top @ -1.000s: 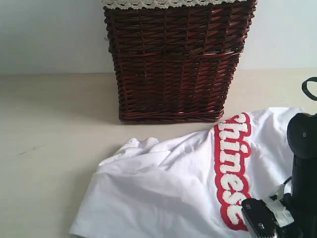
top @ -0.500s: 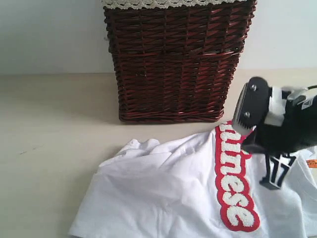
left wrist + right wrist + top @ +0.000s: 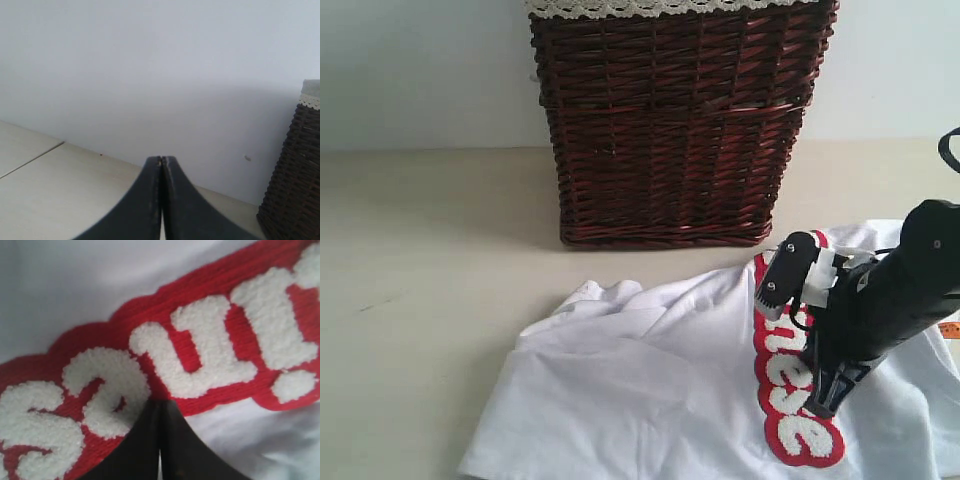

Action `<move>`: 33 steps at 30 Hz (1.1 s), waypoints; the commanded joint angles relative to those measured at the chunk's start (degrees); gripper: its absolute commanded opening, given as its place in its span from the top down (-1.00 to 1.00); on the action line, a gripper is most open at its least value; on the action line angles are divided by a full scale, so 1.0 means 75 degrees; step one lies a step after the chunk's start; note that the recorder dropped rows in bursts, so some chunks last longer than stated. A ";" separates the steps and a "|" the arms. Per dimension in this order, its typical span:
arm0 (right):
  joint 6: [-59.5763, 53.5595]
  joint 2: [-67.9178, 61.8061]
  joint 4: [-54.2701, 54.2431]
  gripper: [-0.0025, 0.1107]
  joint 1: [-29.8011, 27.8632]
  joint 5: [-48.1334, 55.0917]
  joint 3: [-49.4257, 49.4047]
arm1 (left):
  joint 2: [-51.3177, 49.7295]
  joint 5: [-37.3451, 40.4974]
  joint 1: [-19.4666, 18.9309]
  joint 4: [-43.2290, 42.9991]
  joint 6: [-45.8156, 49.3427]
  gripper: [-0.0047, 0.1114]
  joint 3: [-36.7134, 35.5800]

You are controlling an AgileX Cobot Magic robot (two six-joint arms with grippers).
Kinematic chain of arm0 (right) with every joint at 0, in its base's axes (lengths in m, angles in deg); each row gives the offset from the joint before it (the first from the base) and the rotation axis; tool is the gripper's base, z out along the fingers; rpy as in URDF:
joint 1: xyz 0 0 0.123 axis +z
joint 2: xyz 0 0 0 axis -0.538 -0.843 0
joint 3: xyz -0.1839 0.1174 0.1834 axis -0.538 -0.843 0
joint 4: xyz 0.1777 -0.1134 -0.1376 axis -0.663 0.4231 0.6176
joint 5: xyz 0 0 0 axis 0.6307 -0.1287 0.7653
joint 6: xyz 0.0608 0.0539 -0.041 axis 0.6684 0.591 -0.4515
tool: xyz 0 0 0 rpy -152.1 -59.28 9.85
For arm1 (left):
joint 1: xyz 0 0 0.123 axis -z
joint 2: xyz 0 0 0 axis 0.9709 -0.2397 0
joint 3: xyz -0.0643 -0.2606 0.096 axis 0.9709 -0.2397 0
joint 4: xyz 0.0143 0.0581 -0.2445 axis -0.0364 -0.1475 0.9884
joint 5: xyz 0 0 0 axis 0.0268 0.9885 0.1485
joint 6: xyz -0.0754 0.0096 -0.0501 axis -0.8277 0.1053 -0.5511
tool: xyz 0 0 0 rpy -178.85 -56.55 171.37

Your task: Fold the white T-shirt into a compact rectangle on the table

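The white T-shirt (image 3: 640,380) lies crumpled on the table (image 3: 420,260), its red-edged fuzzy lettering (image 3: 798,430) running down the right part. A small orange tag (image 3: 948,328) peeks out at the far right. My right gripper (image 3: 822,406) hangs shut over the lettering, tips pointing down. In the right wrist view its shut tips (image 3: 160,402) sit at the edge of the red band (image 3: 200,355), with nothing between them; I cannot tell whether they touch the cloth. My left gripper (image 3: 161,159) is shut and empty above bare table (image 3: 60,190); the exterior view does not show it.
A tall dark brown wicker basket (image 3: 670,120) stands behind the shirt, against the pale wall. The left wrist view catches its side (image 3: 297,185). Bare table stretches to the left of the shirt.
The right arm rose from the lower right corner, swung over the shirt, and has now dropped down and left onto the lettering. The shirt's right part shifted slightly.
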 commanded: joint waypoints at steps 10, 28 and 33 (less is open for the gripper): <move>-0.1953 -0.0875 0.0012 0.96 0.0461 0.1594 -0.0002 | 0.0045 0.0020 -0.0020 -0.0023 0.0026 0.92 -0.0027; -0.2839 -0.0599 -0.1229 0.96 0.1609 0.1796 -0.0002 | 0.0045 0.0020 -0.0020 -0.0023 0.0026 0.92 -0.0027; -0.2716 0.1315 -0.2217 0.96 0.1609 0.0487 -0.0002 | 0.0045 0.0020 -0.0020 -0.0023 0.0026 0.92 -0.0027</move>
